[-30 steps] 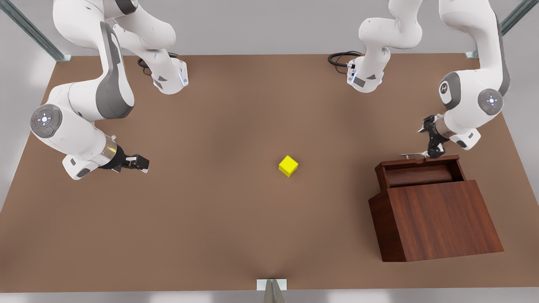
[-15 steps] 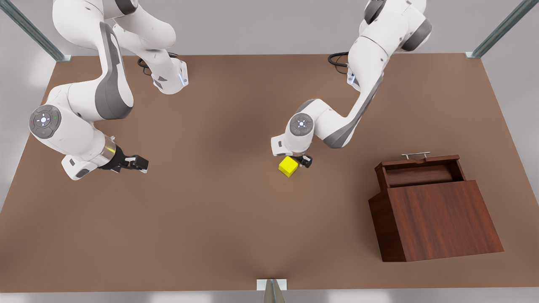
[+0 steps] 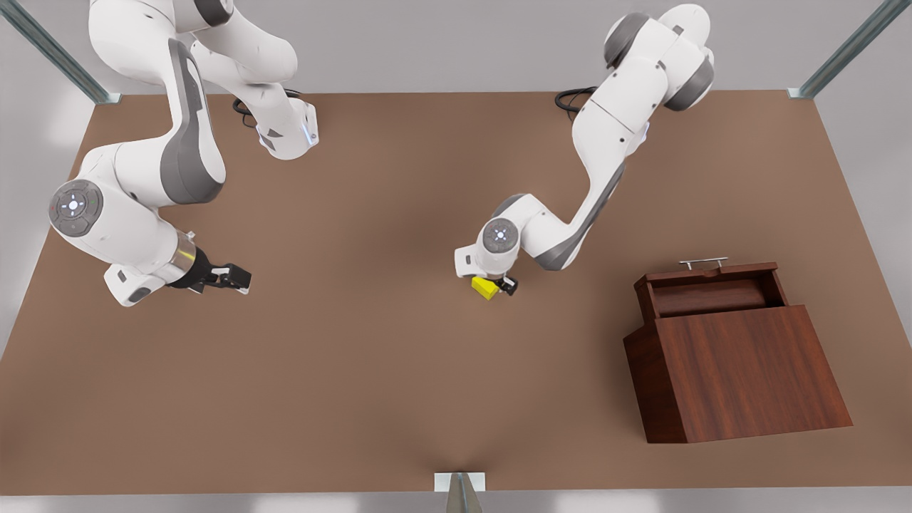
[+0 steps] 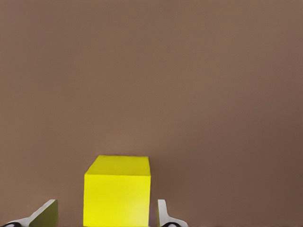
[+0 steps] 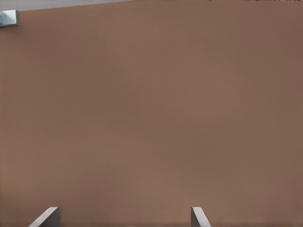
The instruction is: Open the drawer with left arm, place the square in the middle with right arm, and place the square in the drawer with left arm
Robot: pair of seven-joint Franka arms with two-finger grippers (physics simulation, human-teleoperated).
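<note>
Left claw (image 3: 496,284) lowered, fingers wide astride square (image 3: 485,288), right claw (image 3: 229,276) wide, idle, open drawer (image 3: 707,288) well apart

Yellow square (image 3: 486,288) flat on mid-table, drawer (image 3: 709,285) pulled open at cabinet top, silver handle outward.
</note>
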